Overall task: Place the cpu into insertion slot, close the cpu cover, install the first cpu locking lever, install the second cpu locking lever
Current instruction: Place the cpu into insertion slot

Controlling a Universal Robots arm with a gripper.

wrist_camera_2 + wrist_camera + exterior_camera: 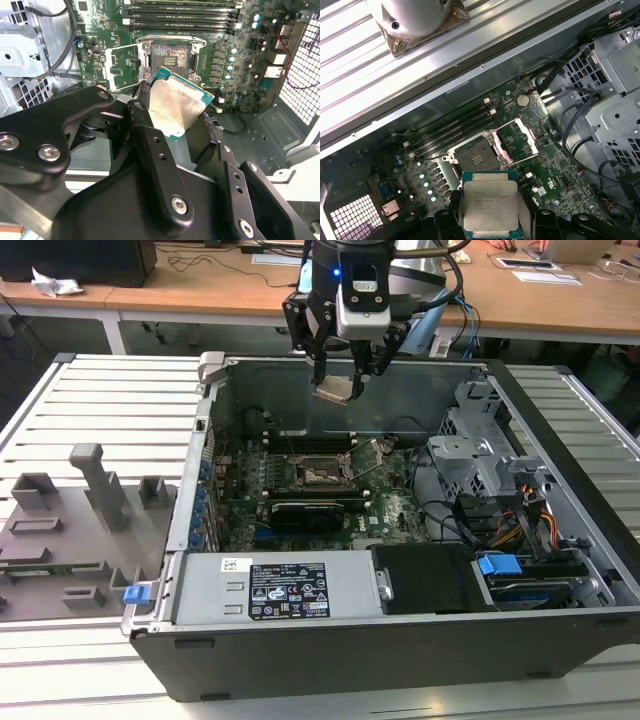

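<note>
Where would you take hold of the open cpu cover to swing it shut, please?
Probably by the rail farthest from the insertion slot, coming from that outer side: the cpu cover is a thin windowed frame swung open beside the slot, so that edge is free. The gripper holds the cpu.

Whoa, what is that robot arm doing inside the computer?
The arm's end effector is holding the cpu, a little silver square chip, in the air above the open computer case. Down on the green board sits the insertion slot, with nothing in it. The cpu cover is flipped open beside the slot, so the chip is not in place yet.
</note>
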